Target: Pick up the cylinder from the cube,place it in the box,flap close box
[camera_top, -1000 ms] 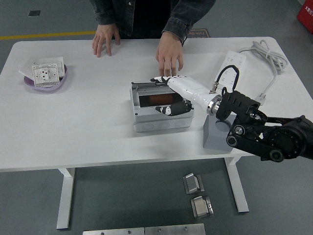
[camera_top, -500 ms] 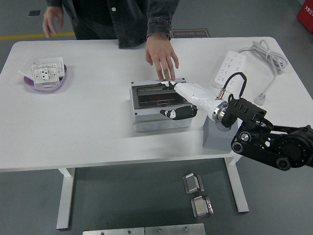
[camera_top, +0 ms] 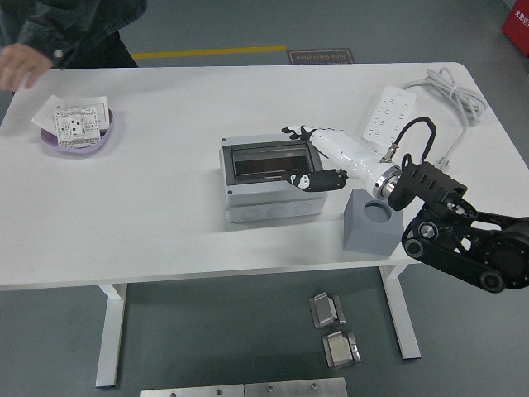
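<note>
We see the right hand (camera_top: pixel 318 157) reaching in from the table's right edge, its white palm and black fingertips spread loosely over the right end of the box (camera_top: pixel 271 178); it grasps nothing. One black finger (camera_top: pixel 321 180) is over the front right part of the box's top, and another fingertip touches the box's far right corner. The box sits near the middle of the table (camera_top: pixel 165 223), its clear flap lying flat over the top, with something dark and reddish showing dimly beneath. We cannot make out the cylinder itself through the flap. The grey cube (camera_top: pixel 372 222) stands near the table's front edge, just right of the box, and its round socket on top looks bare. A white power strip (camera_top: pixel 385 116) lies toward the far right corner, its cable (camera_top: pixel 450 91) coiled beside it. A purple dish (camera_top: pixel 78 136) holding a white socket plate (camera_top: pixel 76 122) sits near the far left corner. A person's hand (camera_top: pixel 18 64) hangs blurred over that far left corner.
</note>
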{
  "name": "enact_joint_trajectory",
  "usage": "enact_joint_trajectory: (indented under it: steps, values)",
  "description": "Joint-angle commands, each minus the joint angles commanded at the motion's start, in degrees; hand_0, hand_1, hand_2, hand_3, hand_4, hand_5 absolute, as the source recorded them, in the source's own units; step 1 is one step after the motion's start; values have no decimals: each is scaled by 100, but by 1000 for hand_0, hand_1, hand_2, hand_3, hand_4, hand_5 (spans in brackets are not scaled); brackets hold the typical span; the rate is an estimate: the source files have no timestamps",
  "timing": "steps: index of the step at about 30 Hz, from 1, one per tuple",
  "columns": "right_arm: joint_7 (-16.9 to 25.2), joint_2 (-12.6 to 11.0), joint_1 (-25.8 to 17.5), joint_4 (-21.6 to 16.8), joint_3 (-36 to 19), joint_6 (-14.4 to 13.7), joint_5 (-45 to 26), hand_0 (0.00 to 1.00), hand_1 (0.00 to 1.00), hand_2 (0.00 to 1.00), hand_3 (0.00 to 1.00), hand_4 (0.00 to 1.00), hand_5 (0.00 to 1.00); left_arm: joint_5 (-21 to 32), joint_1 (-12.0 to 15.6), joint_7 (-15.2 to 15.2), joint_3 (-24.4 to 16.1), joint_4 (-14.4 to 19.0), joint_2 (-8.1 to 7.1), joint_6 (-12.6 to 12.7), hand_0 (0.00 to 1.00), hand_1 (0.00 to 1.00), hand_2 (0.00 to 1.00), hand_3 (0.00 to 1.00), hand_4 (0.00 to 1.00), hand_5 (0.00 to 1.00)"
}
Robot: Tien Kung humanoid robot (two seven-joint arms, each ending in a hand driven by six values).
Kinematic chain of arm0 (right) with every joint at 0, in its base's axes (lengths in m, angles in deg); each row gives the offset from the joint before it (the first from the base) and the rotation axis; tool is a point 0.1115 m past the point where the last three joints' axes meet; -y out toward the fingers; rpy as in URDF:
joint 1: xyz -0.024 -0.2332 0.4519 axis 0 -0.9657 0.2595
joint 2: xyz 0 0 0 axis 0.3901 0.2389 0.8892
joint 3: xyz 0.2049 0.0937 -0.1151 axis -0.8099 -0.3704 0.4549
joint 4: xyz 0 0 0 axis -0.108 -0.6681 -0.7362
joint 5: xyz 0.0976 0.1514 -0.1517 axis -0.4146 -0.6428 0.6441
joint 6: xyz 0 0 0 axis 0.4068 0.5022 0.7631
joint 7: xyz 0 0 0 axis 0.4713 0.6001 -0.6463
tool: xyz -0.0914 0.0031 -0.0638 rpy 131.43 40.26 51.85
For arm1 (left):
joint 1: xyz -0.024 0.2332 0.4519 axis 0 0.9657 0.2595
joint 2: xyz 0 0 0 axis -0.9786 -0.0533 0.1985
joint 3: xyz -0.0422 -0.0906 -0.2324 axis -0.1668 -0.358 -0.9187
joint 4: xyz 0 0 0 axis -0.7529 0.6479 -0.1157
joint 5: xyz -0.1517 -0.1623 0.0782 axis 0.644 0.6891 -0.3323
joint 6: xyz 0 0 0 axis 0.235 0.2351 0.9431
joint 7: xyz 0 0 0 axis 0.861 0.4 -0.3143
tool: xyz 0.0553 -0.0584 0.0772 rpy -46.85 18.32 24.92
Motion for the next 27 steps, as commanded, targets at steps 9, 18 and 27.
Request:
enact_joint_trajectory:
  steps: [9,18,27]
  values:
    - [487,-53,-1483,-477,-1814,-697,-14,847,829,852,928,735,491,23,20,-5,0,1,-12,-1,655,655,614,653,657,445]
    - [1876,488,-3136,-481,-3722,-1349,-1541,843,809,816,896,717,516,-29,32,-7,-77,14,-10,-7,655,654,614,653,659,448]
    - [3015,610,-3879,-566,-4955,-1297,-2995,843,792,786,839,715,528,-156,-48,-18,-235,17,-30,-5,654,654,613,651,661,453]
